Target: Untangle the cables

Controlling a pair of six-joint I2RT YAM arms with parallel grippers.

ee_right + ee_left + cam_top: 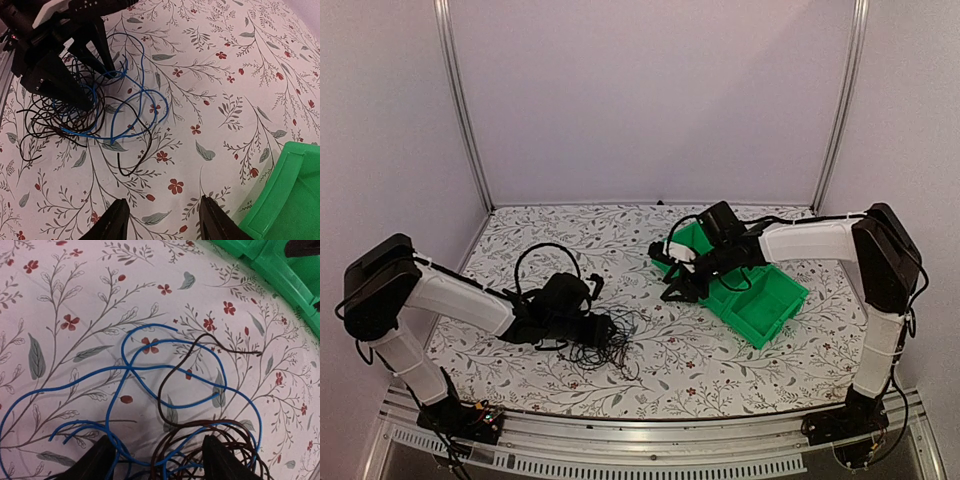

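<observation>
The cables (613, 343) lie in a loose tangle on the flowered tablecloth, left of centre. In the left wrist view they are thin blue wires (129, 367) and dark brown wires (160, 396) in loops. My left gripper (603, 326) is open and low over the pile, its fingers (95, 462) straddling several strands without pinching them. In the right wrist view the tangle (50, 117) is at the upper left with the left gripper (100, 90) in it. My right gripper (162, 220) is open and empty above bare cloth, right of the pile (675, 288).
A green bin (760, 300) sits right of centre under the right arm; its corner shows in the right wrist view (285, 200) and the left wrist view (280, 275). Enclosure walls and metal posts (465, 110) ring the table. The left arm's thick black hose (542, 250) arcs above the pile.
</observation>
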